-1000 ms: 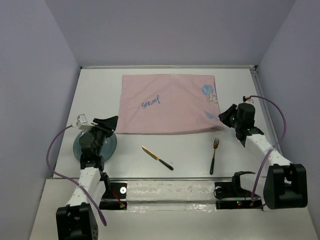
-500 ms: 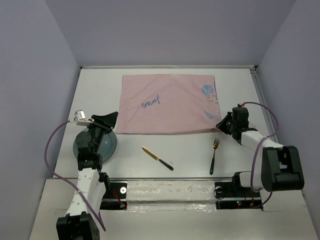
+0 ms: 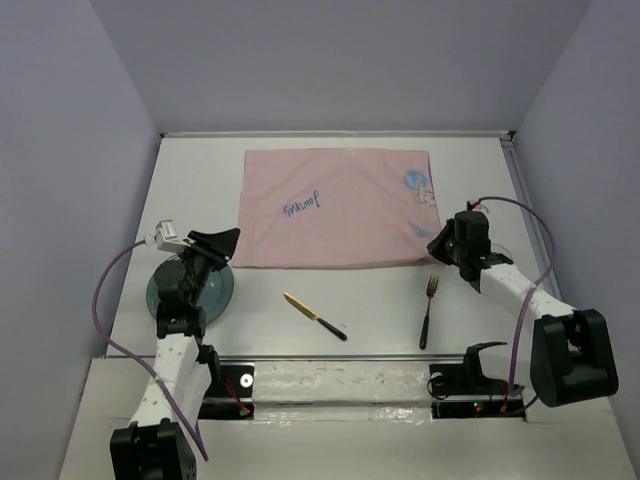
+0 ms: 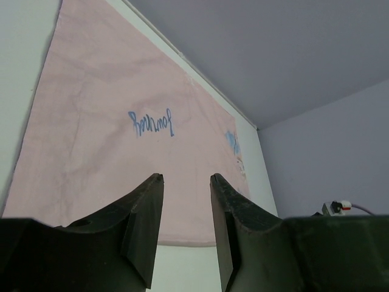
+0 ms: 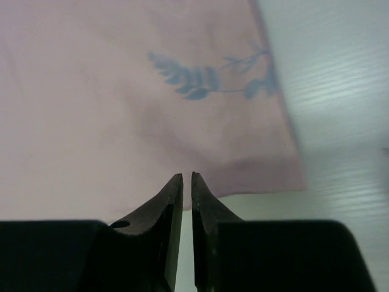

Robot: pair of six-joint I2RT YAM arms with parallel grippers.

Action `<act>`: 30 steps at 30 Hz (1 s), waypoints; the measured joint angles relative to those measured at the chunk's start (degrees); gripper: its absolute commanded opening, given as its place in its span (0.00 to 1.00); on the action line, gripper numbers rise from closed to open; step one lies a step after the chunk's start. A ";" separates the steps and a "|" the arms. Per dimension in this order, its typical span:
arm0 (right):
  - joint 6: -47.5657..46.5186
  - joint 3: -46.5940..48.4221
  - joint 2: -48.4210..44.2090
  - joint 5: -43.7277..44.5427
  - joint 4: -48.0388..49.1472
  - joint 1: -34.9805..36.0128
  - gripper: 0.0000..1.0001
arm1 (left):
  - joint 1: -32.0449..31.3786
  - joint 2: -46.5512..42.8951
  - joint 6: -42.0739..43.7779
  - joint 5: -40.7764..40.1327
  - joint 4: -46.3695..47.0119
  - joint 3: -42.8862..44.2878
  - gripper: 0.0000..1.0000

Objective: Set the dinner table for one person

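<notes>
Worktop (image 3: 200, 180) fills my overhead view, white and metal-edged, reaching from the arm bases out to the far wall, and everything lies on it. A pink placemat (image 3: 335, 208) with blue writing is spread flat across the far middle. On my left a dark plate (image 3: 222, 288) sits near the front edge, partly under the left arm. The left end effector (image 3: 225, 242) hangs over the plate's far rim, just short of the mat's near left corner. Its wrist camera shows it partly closed, fingers a little apart with nothing between them. A knife (image 3: 315, 316) lies at a slant in front of the mat, and a fork (image 3: 428, 312) lies to its right, tines toward the mat. The right end effector (image 5: 187, 175) is at the mat's near right corner, above the hem by the blue leaf print. It's only barely released, a thin slit between the fingers and nothing gripped.
</notes>
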 measured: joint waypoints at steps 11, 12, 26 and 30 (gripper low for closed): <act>0.33 4.98 12.33 1.36 -0.48 6.80 0.00 | -0.74 -2.27 0.68 0.74 -4.26 3.26 0.46; 0.83 4.50 12.20 1.46 -0.26 6.80 0.00 | -0.96 -2.84 0.87 1.01 -5.14 4.66 0.46; 1.20 2.86 4.63 1.99 -2.49 7.91 0.47 | -2.21 -3.74 16.02 2.10 -23.28 28.87 0.56; 1.16 5.55 0.26 0.98 -2.27 15.21 0.53 | -3.23 -4.92 20.79 0.55 -28.17 33.33 0.62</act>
